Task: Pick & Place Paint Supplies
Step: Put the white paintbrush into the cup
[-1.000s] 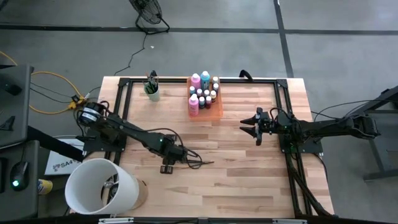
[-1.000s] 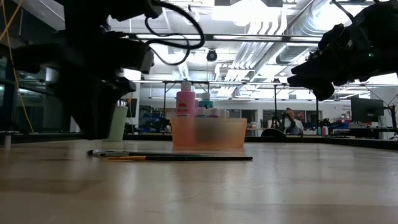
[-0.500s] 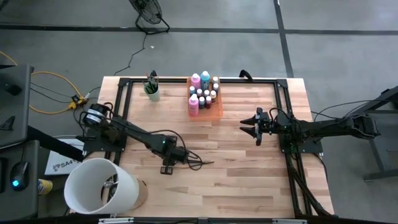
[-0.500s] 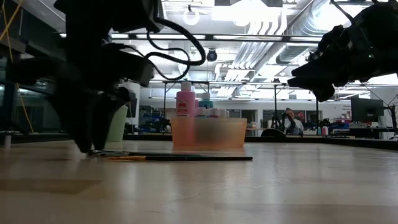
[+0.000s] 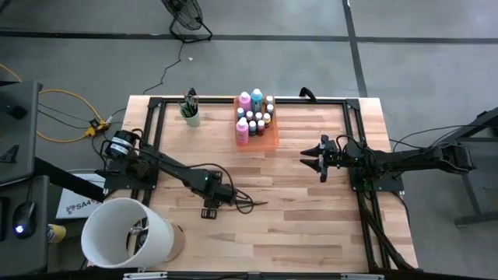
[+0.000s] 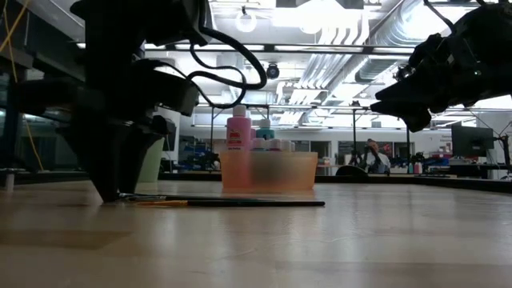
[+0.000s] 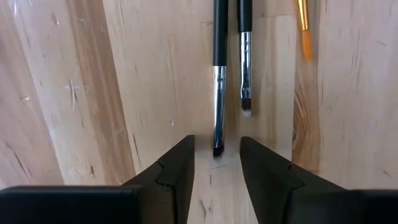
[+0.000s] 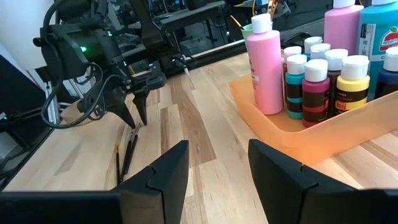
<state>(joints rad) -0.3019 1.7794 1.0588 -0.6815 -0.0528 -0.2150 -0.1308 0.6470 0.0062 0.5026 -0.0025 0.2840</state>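
The left gripper is low over the near-centre of the wooden table, its two dark fingers parted and pointing down at the bristle end of a thin dark-handled brush; that brush's tip lies in the gap between the fingertips, and the fingers are not closed on it. A second dark-handled brush lies just beside the first and parallel to it, and an orange-bristled brush lies a little further off on the same side. In the low view these brushes lie flat on the table, running away from the gripper's tips. The right gripper hangs in the air over the right part of the table, well apart from the brushes, its fingers open and empty. Toward the far edge stands the translucent orange tray, holding a pink bottle, a teal bottle and a cluster of tiny dark bottles with pale caps. Left of the tray stands a mint-green cup with brushes standing in it.
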